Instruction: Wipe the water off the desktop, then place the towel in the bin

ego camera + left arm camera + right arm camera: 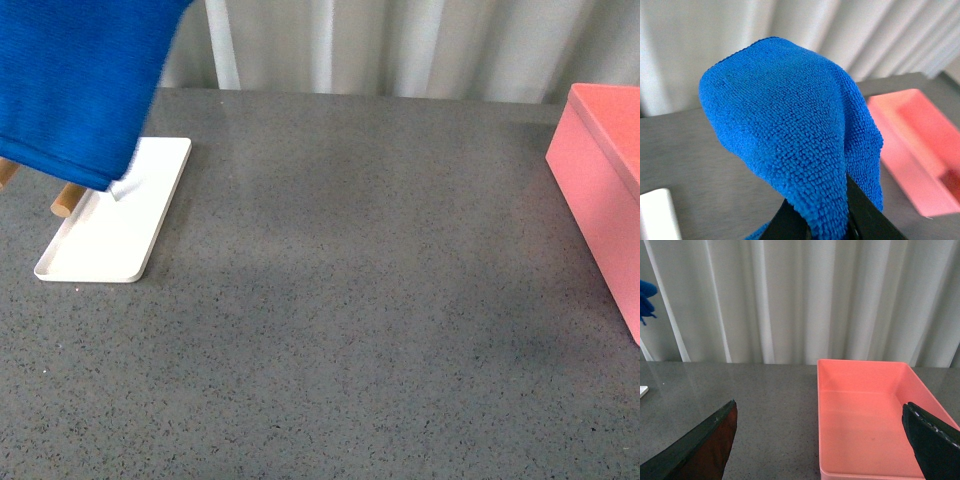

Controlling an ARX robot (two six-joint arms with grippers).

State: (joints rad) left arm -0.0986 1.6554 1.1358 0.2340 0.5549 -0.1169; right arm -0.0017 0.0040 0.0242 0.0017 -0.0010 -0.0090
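One bright blue fluffy microfibre towel [70, 80], one salmon-pink rectangular plastic bin [600, 190], one flat white tray [120, 230], two round wooden bars [66, 200], one dark grey speckled tabletop [350, 300].

A pale curtain [400, 45] hangs in soft vertical folds at 12 o'clock, spanning the whole width behind the far edge of the dark grey speckled tabletop [330, 330]. The light is soft and even. A faint sheen lies on the stone toward 11 o'clock, and a dim, blurred shadow crosses its middle.
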